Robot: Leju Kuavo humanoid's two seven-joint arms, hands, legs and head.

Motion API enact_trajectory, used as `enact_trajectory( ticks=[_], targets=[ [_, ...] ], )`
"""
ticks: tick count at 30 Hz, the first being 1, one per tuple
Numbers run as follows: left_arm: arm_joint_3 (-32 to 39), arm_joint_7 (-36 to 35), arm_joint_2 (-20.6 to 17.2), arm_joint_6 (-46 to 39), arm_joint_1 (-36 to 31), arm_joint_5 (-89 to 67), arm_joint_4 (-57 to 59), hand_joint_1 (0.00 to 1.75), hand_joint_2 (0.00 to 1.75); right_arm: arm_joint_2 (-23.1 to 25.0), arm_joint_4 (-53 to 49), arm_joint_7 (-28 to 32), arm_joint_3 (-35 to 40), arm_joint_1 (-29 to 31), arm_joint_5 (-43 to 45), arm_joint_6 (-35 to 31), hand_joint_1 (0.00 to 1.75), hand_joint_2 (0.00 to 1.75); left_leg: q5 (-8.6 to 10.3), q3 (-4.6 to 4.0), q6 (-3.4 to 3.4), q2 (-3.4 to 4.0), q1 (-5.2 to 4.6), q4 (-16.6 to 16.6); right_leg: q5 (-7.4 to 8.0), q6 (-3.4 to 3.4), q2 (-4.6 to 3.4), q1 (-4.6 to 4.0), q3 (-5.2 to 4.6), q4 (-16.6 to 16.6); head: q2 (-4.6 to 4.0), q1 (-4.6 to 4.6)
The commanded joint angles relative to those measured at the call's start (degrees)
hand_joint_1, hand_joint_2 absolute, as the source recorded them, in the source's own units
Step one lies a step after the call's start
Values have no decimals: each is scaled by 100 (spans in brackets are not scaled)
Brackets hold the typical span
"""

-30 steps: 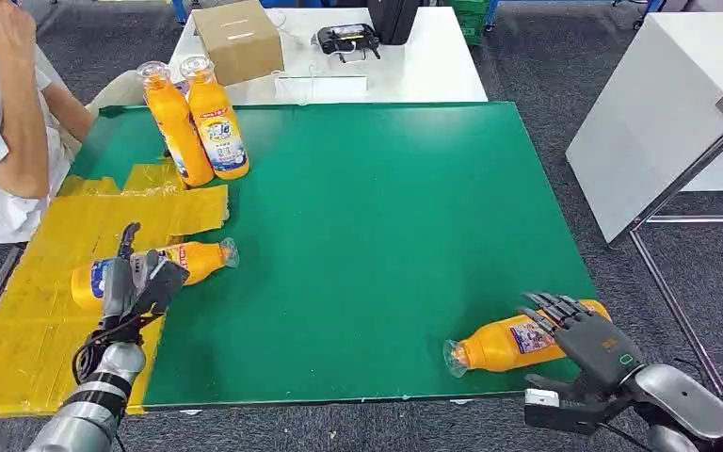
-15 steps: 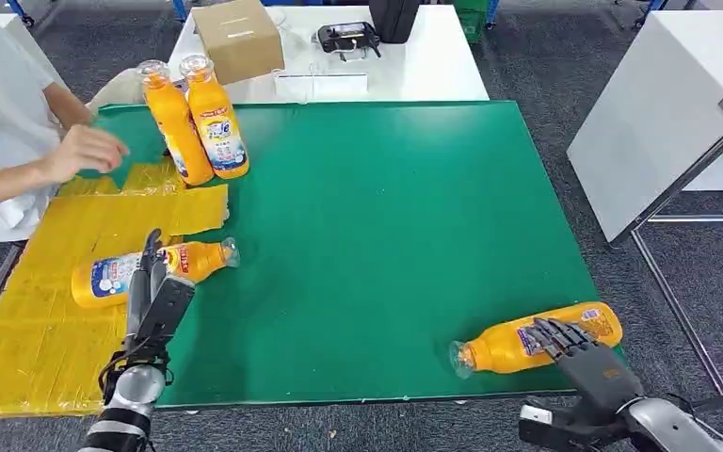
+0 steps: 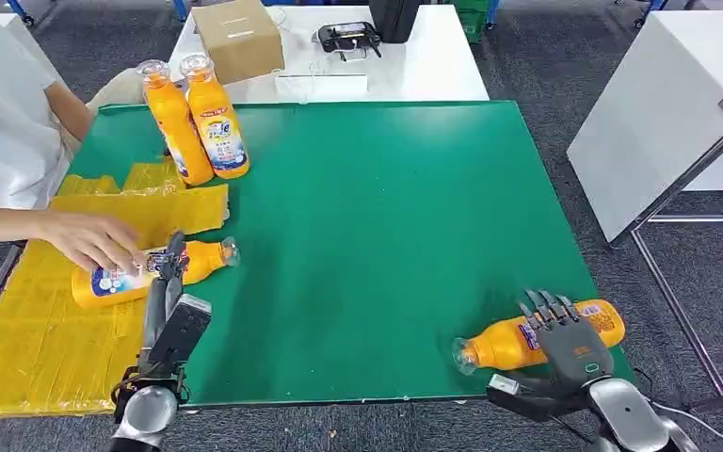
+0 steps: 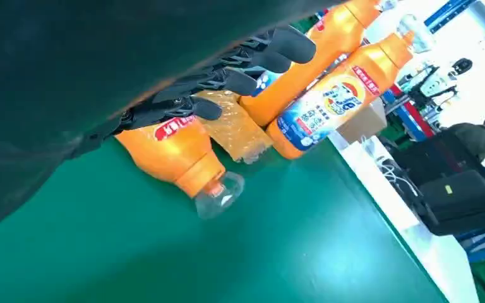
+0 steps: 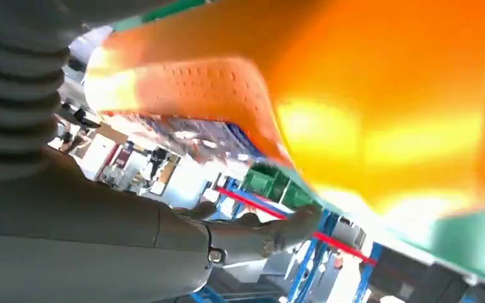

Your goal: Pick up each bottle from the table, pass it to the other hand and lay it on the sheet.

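An orange bottle (image 3: pixel 193 259) lies on the yellow sheet (image 3: pixel 38 339) at the left, its neck over the green mat (image 3: pixel 386 207). A person's hand (image 3: pixel 89 243) rests on its label end. My left hand (image 3: pixel 171 311) stands just in front of this bottle (image 4: pixel 177 151), fingers (image 4: pixel 227 79) stretched out, holding nothing. A second bottle (image 3: pixel 504 344) lies near the mat's front right edge. My right hand (image 3: pixel 565 344) lies over its label end with straight fingers, thumb (image 5: pixel 252 233) apart below; that bottle (image 5: pixel 385 95) looms close in the right wrist view. Two bottles (image 3: pixel 174 122) (image 3: pixel 216 118) stand upright at the back left.
A cardboard box (image 3: pixel 238 38) and a black device (image 3: pixel 346 38) sit on the white table (image 3: pixel 433 66) behind the mat. Another white table (image 3: pixel 659 113) stands at the right. The person sits at the mat's left side.
The person's hand came down onto the bottle lying on the sheet. My left hand drew back toward the front edge. My right hand settled over the right bottle.
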State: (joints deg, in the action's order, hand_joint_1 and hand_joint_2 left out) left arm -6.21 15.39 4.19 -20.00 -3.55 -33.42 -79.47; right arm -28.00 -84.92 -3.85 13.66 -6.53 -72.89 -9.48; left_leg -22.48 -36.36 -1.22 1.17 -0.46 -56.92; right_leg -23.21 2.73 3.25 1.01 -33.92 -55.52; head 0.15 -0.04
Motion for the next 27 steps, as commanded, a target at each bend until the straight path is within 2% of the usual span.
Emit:
enact_trajectory(
  ticks=[1,5,7,9,10,11,12,14,15,16,17,19,22,23,27],
  targets=[
    [10,-54,87,18,151,93,-118,0,0,495,272,12,-382,364,-132,74,0,175,-11,23,8,6,6,3,-5,-10,-31,-2,20,7,0,0],
    [59,-22,93,12,209,171,-222,0,0,411,327,-62,-483,364,-132,319,0,175,-20,31,11,6,11,-4,-11,-13,-43,-6,33,6,0,0],
    [60,18,95,66,243,258,-304,0,0,318,454,-154,-520,338,-93,694,0,175,-6,11,6,-2,5,3,-3,-6,-17,-2,13,6,0,2],
    [9,104,99,137,221,362,-324,0,0,83,807,-226,-599,290,63,1230,0,175,-22,34,13,-5,13,-6,-16,-14,-34,-6,42,6,0,2],
    [-54,135,104,158,172,394,-276,0,175,-49,1125,-266,-660,266,136,1380,3,175,-12,20,8,-11,9,-1,-9,-9,-16,-5,28,8,0,0],
    [-120,171,96,153,131,436,-232,0,175,-133,1383,-216,-693,255,296,1521,31,175,-18,32,10,-16,11,-2,-15,-11,-21,-5,41,9,0,0],
    [-185,203,86,146,87,487,-178,0,175,-233,1581,-131,-715,225,467,1603,44,175,-6,18,5,-25,6,3,-8,-6,1,-2,28,11,0,-2],
    [-199,207,88,135,71,496,-155,0,175,-271,1658,-59,-740,197,510,1537,44,175,-7,24,5,-31,9,3,-10,-6,6,-4,37,16,0,0],
    [-269,269,64,129,33,548,-94,0,175,-297,1839,-13,-781,213,749,1763,127,175,-14,34,7,-34,12,1,-15,-9,0,-5,49,16,0,2],
    [-405,348,28,135,-54,645,19,0,175,-438,2073,71,-834,143,1153,1982,157,175,-8,25,5,-24,10,2,-8,-7,-1,-5,36,16,0,0],
    [-478,394,21,121,-102,701,85,0,175,-508,2276,196,-896,107,1383,2042,171,175,-8,35,5,-39,13,3,-11,-7,8,-7,51,22,0,2],
    [-685,506,-22,54,-212,804,224,0,175,-662,2853,423,-902,133,1710,2065,171,175,-6,36,4,-53,13,3,-17,-1,24,-6,48,24,0,4],
    [-903,525,-38,-9,-308,869,297,0,175,-449,3775,414,-782,482,1433,1688,175,175,-24,72,-13,-62,16,6,-28,2,34,-9,37,42,0,0],
    [-938,505,-42,-43,-312,886,293,0,175,-350,4007,447,-729,619,1349,1578,173,175,-28,96,-22,-53,23,12,-34,-1,38,-15,65,62,0,2],
    [-989,473,-63,-77,-300,916,263,0,175,-112,4292,410,-570,853,1186,1335,169,175,-40,131,-25,-33,33,9,-37,9,23,-20,112,80,0,4]
  ],
)
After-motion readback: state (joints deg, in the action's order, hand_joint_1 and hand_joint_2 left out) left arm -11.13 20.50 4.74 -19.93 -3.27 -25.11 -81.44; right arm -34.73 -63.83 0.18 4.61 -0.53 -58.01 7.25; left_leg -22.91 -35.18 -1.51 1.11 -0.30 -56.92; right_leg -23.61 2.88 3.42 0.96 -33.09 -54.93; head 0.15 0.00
